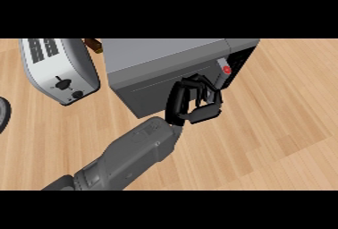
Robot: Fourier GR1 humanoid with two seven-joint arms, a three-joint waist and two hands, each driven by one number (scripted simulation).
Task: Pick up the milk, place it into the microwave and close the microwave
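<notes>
While I scan from nine o'clock, a dark round rim cuts the edge, then the white toaster at ten o'clock, slots up and knob facing me. The grey microwave sits at twelve, and its door looks shut or very nearly so. The milk? I can't see it anywhere on the wooden counter; my guess is it's behind that door, but nothing shows it.

If it's a carton, I'd expect it to be light with walls that give a little and tippy when it's tall, so I'd take it round the middle, not the top.

Now my left hand, dead centre: its fingers are bent into a narrow arch and hold nothing I can see. The tips sit against the microwave's front, just beside the panel with the red button at one o'clock. The right hand isn't in view.
</notes>
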